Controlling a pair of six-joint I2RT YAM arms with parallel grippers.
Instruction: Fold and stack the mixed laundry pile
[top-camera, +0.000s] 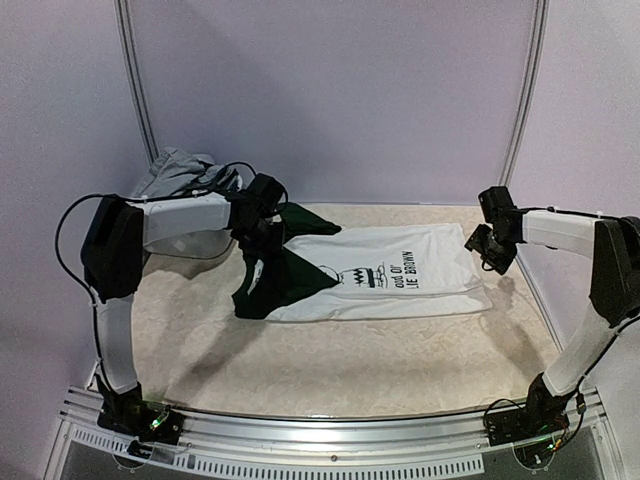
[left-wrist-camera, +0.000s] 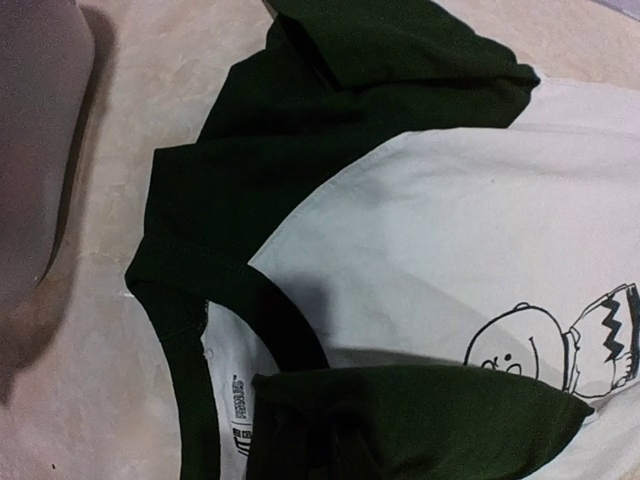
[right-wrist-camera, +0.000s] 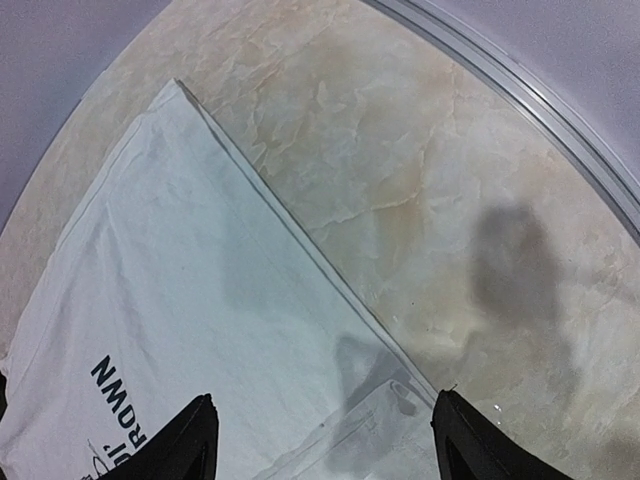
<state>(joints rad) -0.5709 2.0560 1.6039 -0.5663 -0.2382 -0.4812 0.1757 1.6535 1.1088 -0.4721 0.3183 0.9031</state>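
Right gripper (right-wrist-camera: 325, 400) stands wide open and empty just above the hem corner of the white T-shirt with dark green sleeves (top-camera: 400, 290); left gripper (top-camera: 262, 230) is clenched over its collar end, nothing visibly pinched. The shirt lies flat, sleeves tucked in — folding looks half done. Next, probably, a near-edge pinch and a fold toward the far side; bare table (top-camera: 330, 360) lies on the shirt's near side, a grey T-shirt (top-camera: 180, 172) behind its collar.

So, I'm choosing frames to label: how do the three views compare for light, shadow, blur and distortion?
Top external: even light, soft shadows on the table, the T-shirt print legible. Left wrist: dim, green sleeves nearly black, a grey blur at left. Right wrist: table rim bows from lens distortion, shadows fall on cloth and table beyond the right hand.
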